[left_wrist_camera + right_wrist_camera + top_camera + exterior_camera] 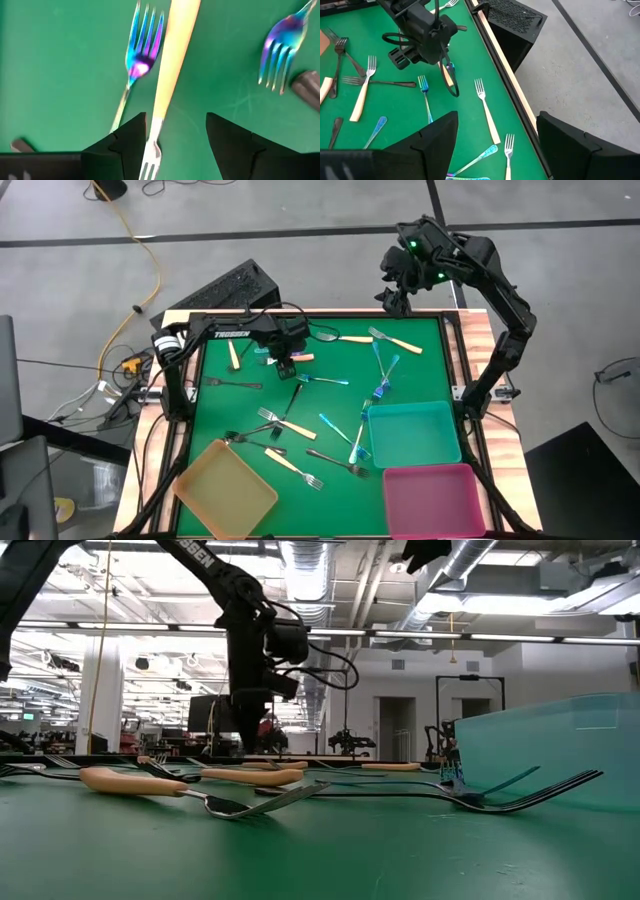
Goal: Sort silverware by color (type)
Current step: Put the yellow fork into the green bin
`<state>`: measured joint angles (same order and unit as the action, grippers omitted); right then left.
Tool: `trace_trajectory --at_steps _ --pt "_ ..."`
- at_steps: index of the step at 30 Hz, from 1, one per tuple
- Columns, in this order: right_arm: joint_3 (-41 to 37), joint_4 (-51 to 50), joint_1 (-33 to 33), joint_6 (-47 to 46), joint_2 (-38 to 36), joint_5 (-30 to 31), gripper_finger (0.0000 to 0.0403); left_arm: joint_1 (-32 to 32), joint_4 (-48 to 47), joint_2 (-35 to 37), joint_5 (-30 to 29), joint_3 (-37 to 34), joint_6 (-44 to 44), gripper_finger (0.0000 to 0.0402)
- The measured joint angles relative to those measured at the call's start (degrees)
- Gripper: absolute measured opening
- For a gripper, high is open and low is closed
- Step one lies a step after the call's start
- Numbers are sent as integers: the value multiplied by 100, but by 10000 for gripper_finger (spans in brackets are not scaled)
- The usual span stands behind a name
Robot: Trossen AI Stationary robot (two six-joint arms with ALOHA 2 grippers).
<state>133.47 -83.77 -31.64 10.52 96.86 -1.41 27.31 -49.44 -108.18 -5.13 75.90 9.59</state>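
The silverware [300, 425] lies scattered over the green table [420, 370]; none of it rests in a tray. You will find three kinds: dark-grey metal forks, forks with cream handles, and iridescent blue-purple forks.

Locate the cream-handled fork [167, 75] at the far left-centre of the table. In the left wrist view its handle runs straight between the two fingers of the left end effector [175, 142]. An iridescent fork [142, 45] lies just beside it, and a second iridescent fork head [280, 50] lies further off.

The left end effector [285, 363] is low over this fork. Its fingers are spread, one on each side of the handle. They do not touch the handle.

The right end effector [495, 145] is raised beyond the far right corner of the table, with its fingers spread wide and nothing between them.

Three square trays sit along the near edge: the yellow tray [225, 490] at the left, the teal tray [413, 432] to the right, and the pink tray [433, 498] nearer than the teal tray, just beside it.
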Motion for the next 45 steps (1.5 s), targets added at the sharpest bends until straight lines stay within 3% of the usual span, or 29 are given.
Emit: trace_trajectory --at_steps 13,27,32,39,45 --pt "0 42 0 -4 2 0 291 258 100 -114 233 -1 131 190" --pt "0 201 0 -6 2 -7 291 121 135 -518 30 15 -2 187" --pt "0 197 0 -23 2 -5 291 119 99 -523 38 12 -10 145" --pt "0 199 0 -20 2 -7 291 112 82 -529 194 8 -239 19" --pt "0 205 0 -145 2 -7 291 103 84 -529 181 8 -423 21"
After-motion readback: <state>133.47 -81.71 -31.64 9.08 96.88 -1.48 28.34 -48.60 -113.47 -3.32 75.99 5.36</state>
